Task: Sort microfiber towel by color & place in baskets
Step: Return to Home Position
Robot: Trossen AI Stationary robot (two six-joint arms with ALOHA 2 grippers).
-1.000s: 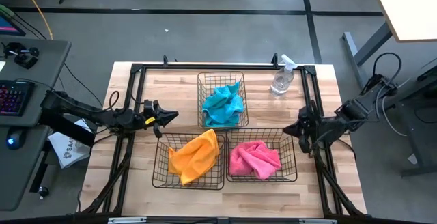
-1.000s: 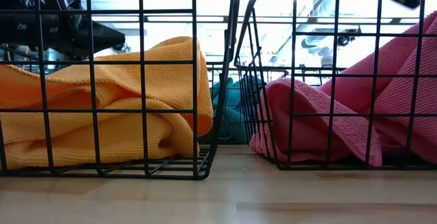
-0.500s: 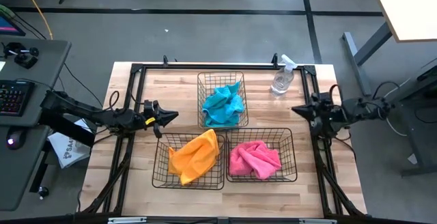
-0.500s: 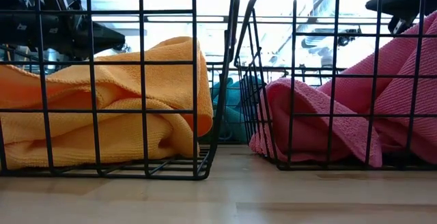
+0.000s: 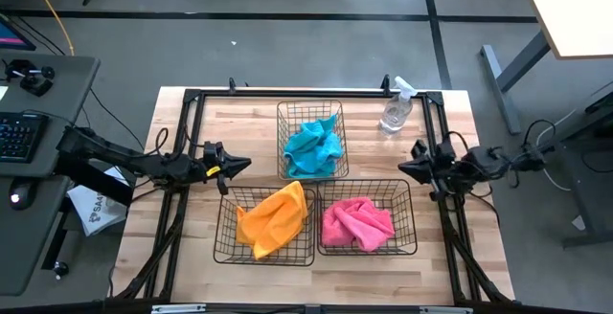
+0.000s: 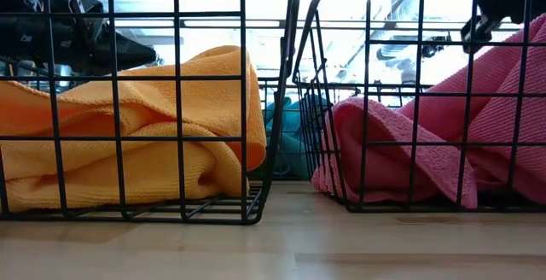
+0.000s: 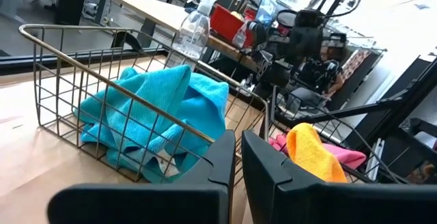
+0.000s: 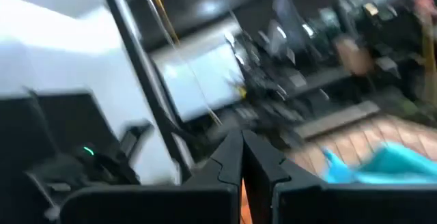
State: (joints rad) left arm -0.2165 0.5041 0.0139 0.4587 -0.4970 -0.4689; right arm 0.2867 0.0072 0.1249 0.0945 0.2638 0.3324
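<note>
Three dark wire baskets stand on the wooden table. The far basket (image 5: pixel 281 137) holds a blue towel (image 5: pixel 312 147). The near left basket (image 5: pixel 222 242) holds an orange towel (image 5: pixel 272 220), and the near right basket (image 5: pixel 406 237) holds a pink towel (image 5: pixel 356 223). My left gripper (image 5: pixel 239 165) hovers shut, left of the far basket and above the orange basket's far left corner; its fingertips (image 7: pixel 237 157) point at the blue towel (image 7: pixel 150 118). My right gripper (image 5: pixel 404 168) hovers shut, just beyond the pink basket's far right corner. Neither holds anything.
A clear plastic spray bottle (image 5: pixel 395 111) stands near the table's far right corner, behind my right gripper. A dark metal frame (image 5: pixel 306 94) runs around the tabletop. Bare wood (image 5: pixel 259 123) lies between the far basket and the frame's left rail.
My right arm has swung away from the pink basket's right rim toward the far edge, then come back a little toward the near and left sides. It stays shut and empty. The left arm and all towels have kept still.
</note>
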